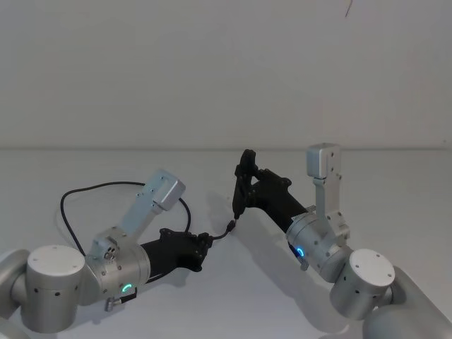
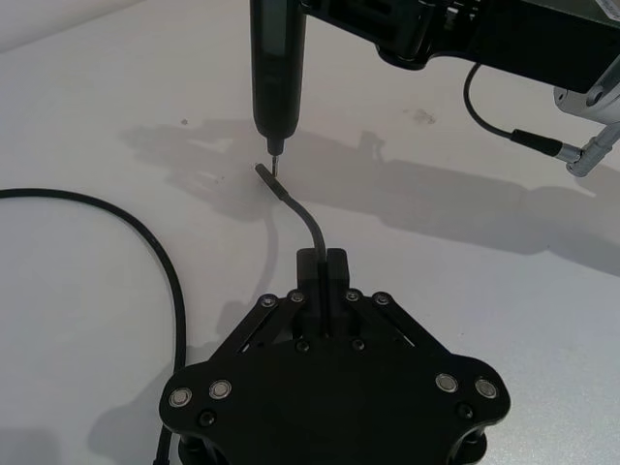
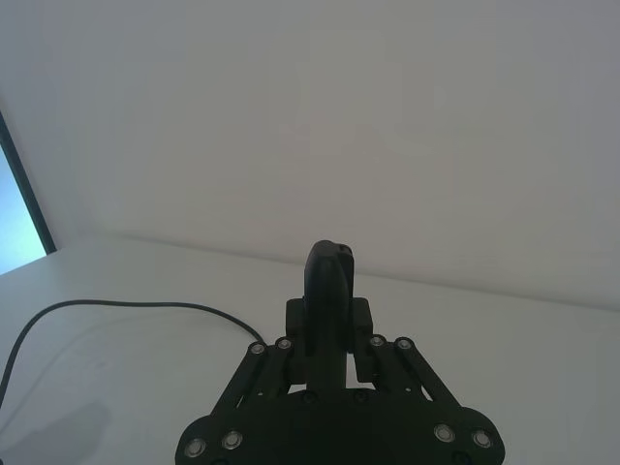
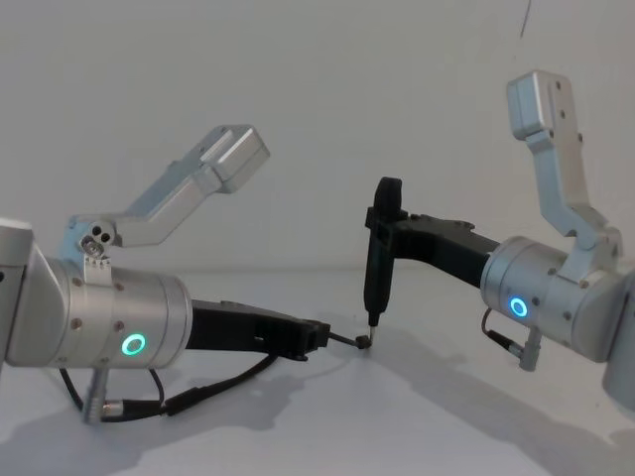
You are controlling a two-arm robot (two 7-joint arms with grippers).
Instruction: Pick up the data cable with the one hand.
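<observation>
The data cable (image 1: 67,201) is thin and black and loops over the white table on the left. My left gripper (image 1: 207,242) is shut on it close to its end. In the left wrist view a short curved stretch rises from the left gripper (image 2: 323,262) to the small plug (image 2: 266,172). My right gripper (image 1: 246,185) is shut on a black pen-shaped tool (image 4: 380,253), held upright. The tool's tip touches the plug (image 4: 362,342) just above the table. From the right wrist, the tool (image 3: 329,276) stands between the closed fingers.
The white table (image 1: 233,304) reaches back to a plain white wall. A short black wire with a silver metal plug (image 2: 542,145) hangs from the right arm. More of the cable's slack (image 4: 228,382) lies under the left arm.
</observation>
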